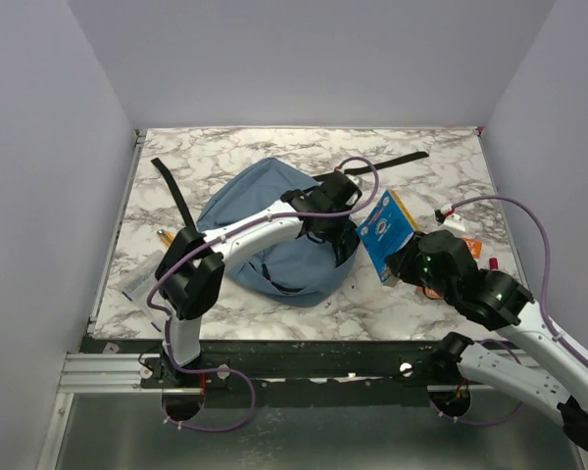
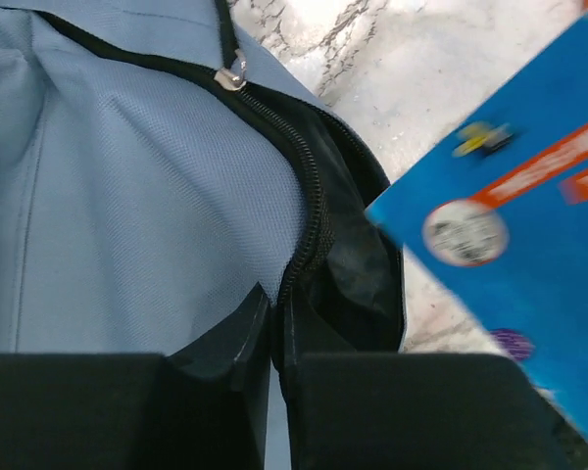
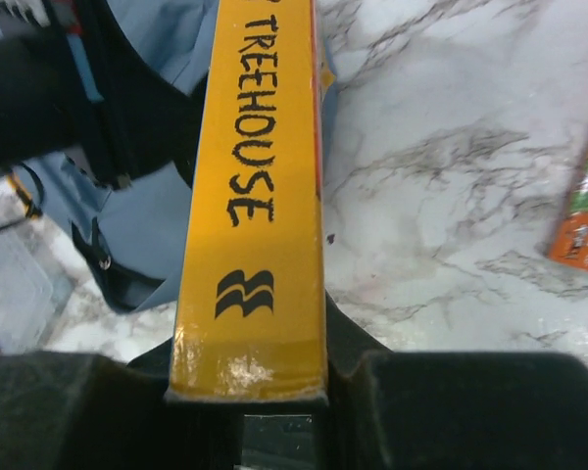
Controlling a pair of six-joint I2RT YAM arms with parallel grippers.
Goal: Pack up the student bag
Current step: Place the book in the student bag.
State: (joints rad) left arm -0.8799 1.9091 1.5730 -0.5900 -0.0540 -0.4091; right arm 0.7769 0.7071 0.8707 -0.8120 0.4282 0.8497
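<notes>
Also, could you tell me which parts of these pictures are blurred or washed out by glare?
Left wrist view: the bag weave and zip are crisp, but the blue book is smeared. Right wrist view: the book's yellow spine reads sharp, with glare at its near end; the bag behind is soft. Top view: even light, faint shadows, no glare.

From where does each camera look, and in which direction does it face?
Top external: high behind the robot, facing down at the table, bag and book; left arm and right arm show.
Left wrist: on the left arm, facing the bag's zip edge; left gripper, shut on it, fills the bottom.
Right wrist: on the right arm, facing along the book's yellow spine; right gripper, shut on it, shows below.
Shared: both wrist views show bag and book.
</notes>
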